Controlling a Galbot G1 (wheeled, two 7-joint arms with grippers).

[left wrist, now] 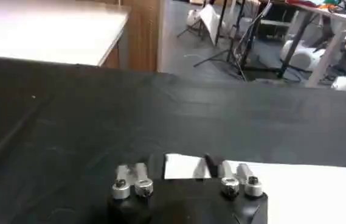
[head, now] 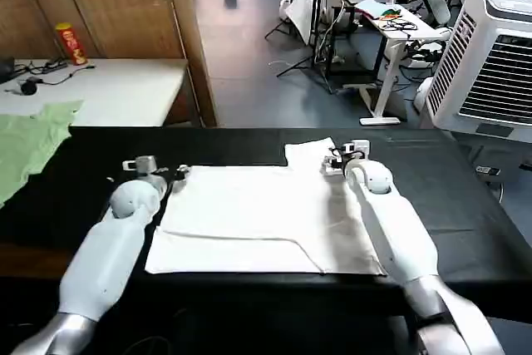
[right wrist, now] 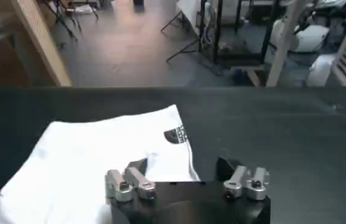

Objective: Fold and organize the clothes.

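Even indoor light, soft shadows, mild blur

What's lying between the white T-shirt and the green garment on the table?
Nothing but bare black table in the head view, apart from the left gripper at the white T-shirt corner; the green garment lies apart.

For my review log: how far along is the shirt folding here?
Partly done: the white T-shirt lies flat on the black table, its near edge already doubled over. In hand: the left gripper and right gripper, both open, sit at its far corners. Further folds remain.

Grey floor (head: 249, 47), wooden screen (head: 108, 6), white side table (head: 108, 89)
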